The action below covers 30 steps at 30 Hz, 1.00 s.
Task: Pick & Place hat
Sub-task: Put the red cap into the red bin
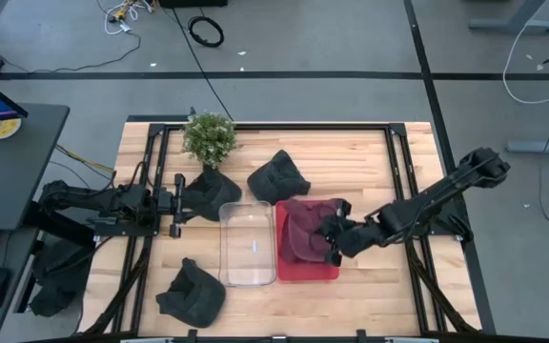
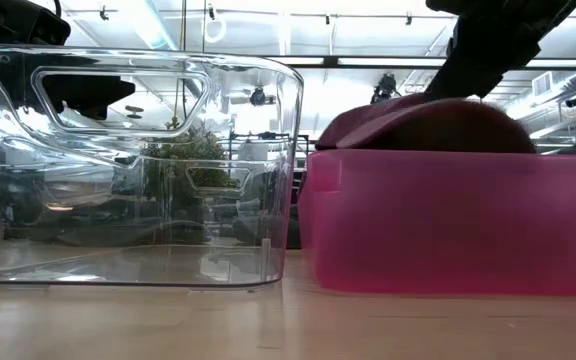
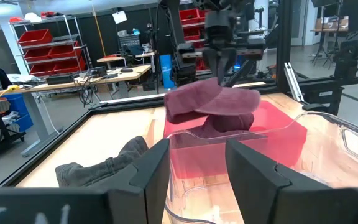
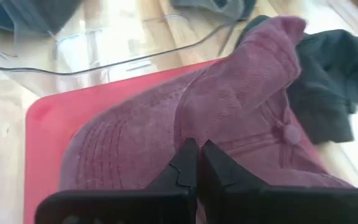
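A maroon corduroy hat sits in the red bin, and its crown rises above the bin's rim in the low view. My right gripper is over the bin, shut on the hat. My left gripper is open near the table's left side, level with the table and facing the bins. A dark hat lies on the wood beside it, and the fingers do not touch that hat. My right gripper pinches a raised fold of the maroon hat's crown between its shut fingertips, not far from the top button. It comes slanting down from the table's right side. The brim stands raised above the bin and the crown's lower part is inside it.
A clear plastic bin stands right against the red bin's left side. Dark hats lie at the far middle, at the near left and by the potted plant. Black frame rails run along the table's left and right sides.
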Tool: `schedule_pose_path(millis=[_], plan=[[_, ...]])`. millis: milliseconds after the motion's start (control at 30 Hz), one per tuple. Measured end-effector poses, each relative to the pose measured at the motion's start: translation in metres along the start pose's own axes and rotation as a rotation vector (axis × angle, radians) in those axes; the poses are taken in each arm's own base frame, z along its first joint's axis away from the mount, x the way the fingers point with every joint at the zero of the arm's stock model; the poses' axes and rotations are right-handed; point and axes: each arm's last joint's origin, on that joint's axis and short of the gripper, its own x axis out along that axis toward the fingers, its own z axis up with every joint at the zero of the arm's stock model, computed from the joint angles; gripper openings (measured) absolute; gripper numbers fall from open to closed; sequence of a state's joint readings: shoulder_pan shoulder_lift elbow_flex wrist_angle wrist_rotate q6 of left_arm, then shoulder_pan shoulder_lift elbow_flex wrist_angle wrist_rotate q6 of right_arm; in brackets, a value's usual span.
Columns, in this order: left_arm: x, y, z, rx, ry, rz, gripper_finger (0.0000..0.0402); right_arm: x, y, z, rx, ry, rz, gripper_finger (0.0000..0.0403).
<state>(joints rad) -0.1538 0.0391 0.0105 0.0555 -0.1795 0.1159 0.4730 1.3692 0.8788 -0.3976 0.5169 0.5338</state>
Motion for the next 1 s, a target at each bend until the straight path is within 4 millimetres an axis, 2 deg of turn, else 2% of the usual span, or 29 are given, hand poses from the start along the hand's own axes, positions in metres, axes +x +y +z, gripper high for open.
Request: schedule_pose_path(millis=[167, 533, 1000], plan=[[0.0, 0.0, 0.0, 0.0, 0.0, 0.0, 0.0161, 0.006, 0.009, -0.005, -0.015, -0.011, -0.017, 0.0002], [0.0, 0.0, 0.0, 0.0, 0.0, 0.0, 0.0161, -0.001, 0.025, -0.001, -0.084, -0.122, 0.038, 0.0002], [0.0, 0.0, 0.0, 0.0, 0.0, 0.0, 0.0161, 0.008, 0.017, -0.01, -0.019, 0.005, 0.005, 0.0002]])
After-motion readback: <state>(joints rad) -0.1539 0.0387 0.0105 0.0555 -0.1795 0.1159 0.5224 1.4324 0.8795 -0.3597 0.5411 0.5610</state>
